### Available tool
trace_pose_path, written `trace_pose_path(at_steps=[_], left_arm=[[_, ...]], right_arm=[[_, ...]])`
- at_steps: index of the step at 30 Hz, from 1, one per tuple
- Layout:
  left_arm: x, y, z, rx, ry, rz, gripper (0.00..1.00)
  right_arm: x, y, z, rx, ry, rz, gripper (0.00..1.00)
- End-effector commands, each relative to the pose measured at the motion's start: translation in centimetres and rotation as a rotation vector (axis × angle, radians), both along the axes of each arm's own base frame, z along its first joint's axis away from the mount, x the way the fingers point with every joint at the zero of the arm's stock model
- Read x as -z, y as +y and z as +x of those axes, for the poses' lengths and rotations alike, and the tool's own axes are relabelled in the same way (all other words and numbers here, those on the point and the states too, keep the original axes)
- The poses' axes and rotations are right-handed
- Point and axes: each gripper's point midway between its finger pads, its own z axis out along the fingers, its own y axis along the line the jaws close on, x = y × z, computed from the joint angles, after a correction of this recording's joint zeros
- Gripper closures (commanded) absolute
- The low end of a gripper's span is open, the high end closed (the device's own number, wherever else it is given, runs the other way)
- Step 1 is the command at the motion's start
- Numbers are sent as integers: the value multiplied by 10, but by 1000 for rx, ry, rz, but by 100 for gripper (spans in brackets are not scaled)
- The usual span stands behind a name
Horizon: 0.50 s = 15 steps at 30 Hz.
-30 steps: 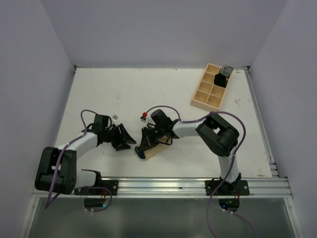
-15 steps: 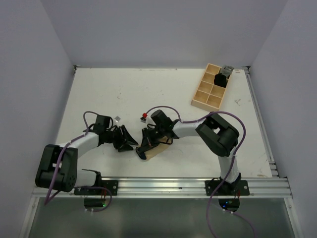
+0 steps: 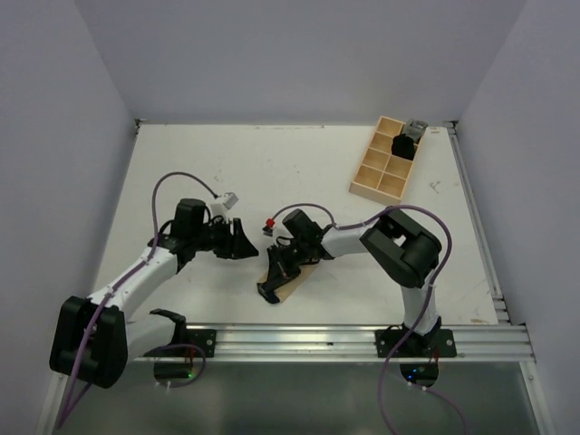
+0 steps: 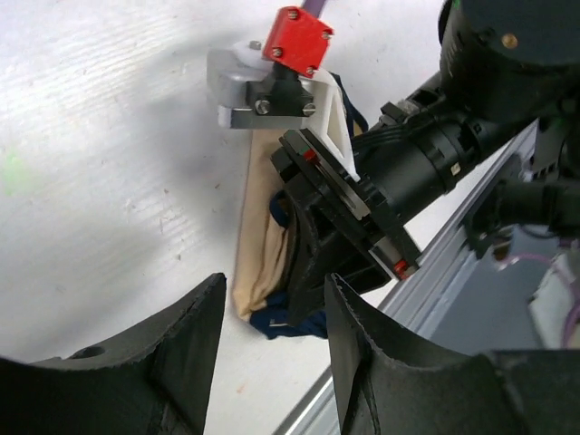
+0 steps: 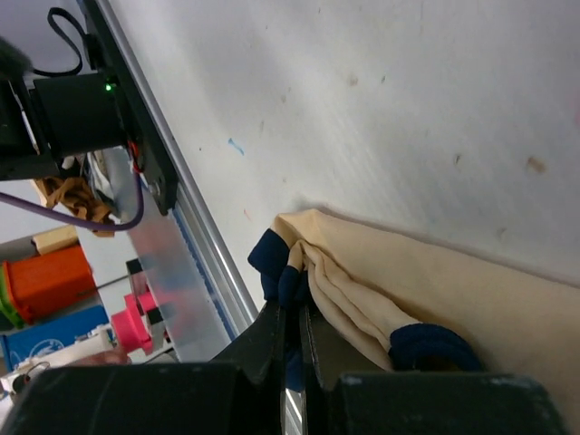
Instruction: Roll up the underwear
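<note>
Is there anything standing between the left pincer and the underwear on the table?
Only bare white table lies between the open left pincer and the tan-beige fabric underwear with dark trim. The right pincer, shut on its trim, covers part of it.

Qty 2 arms, white shells w/ black joint housings: left arm point(image 3: 136, 272), right arm point(image 3: 349, 237). Thin purple cable point(image 3: 155, 201) looped along ea. Left gripper point(image 3: 243, 246): matte black plastic, 2 fingers; small white-grey camera block point(image 3: 228, 200) at wrist. Right gripper point(image 5: 292, 313): black, small red marks; red square block point(image 4: 297, 38) w/ 4 screws, silver-grey bracket point(image 4: 243, 86) below it.
</note>
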Motion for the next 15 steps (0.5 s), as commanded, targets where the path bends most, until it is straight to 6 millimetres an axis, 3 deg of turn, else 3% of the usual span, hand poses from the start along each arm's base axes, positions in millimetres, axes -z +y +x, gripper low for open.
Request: trace_pose_path(at_steps=[1,3,8,12,15], left_arm=[[-24,-6,19,145,-311,51,49],[-28,-11,18,212,-371,28,49],[-14,-20,8,454,-502,31,53],[-17,-29,-4,603,-565,9,55],[-4,-28,-10,665,-582,29,56]], right_arm=[[-16,-13,-10,-44,0,41,100],[-25,-17,-6,-37,-2,63,100],[-37,-19,1,-61,0,111,100],[-36,-24,7,-68,24,96,100],[-38,-26,17,-43,29,109,100]])
